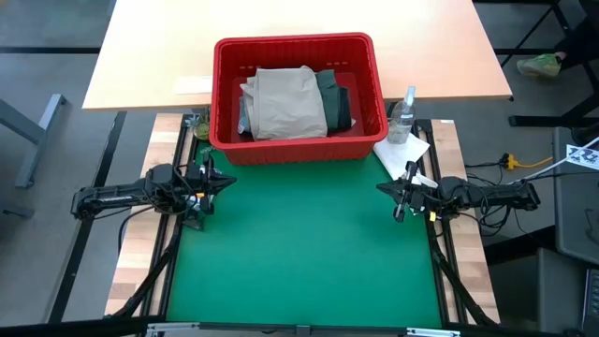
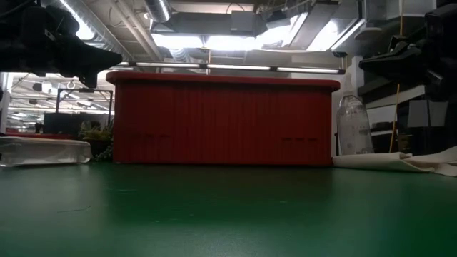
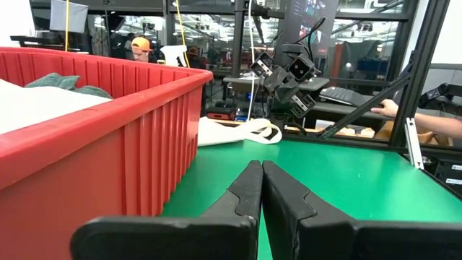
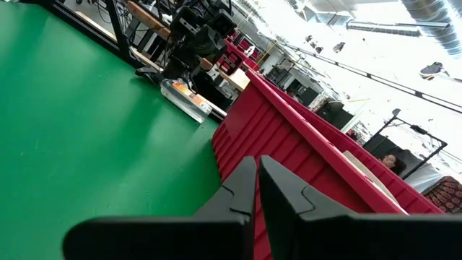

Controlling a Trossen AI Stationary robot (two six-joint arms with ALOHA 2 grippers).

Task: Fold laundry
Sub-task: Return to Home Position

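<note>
A: Where was the laundry [image 1: 292,110]?

B: It lay loose inside the red basket [image 1: 292,44], at the far edge of the green mat [image 1: 299,248]. The beige piece [image 1: 281,98] was on top, and the dark green piece [image 1: 335,99] showed beside it on the right.

A: And the arms?

B: The left gripper [image 1: 223,183] hung over the mat's left edge, near the basket's left corner. The right gripper [image 1: 384,188] hung over the right edge, near the white cloth [image 1: 404,150] and the clear bottle [image 1: 402,114]. Both had their jaws pressed together, holding nothing.
</note>
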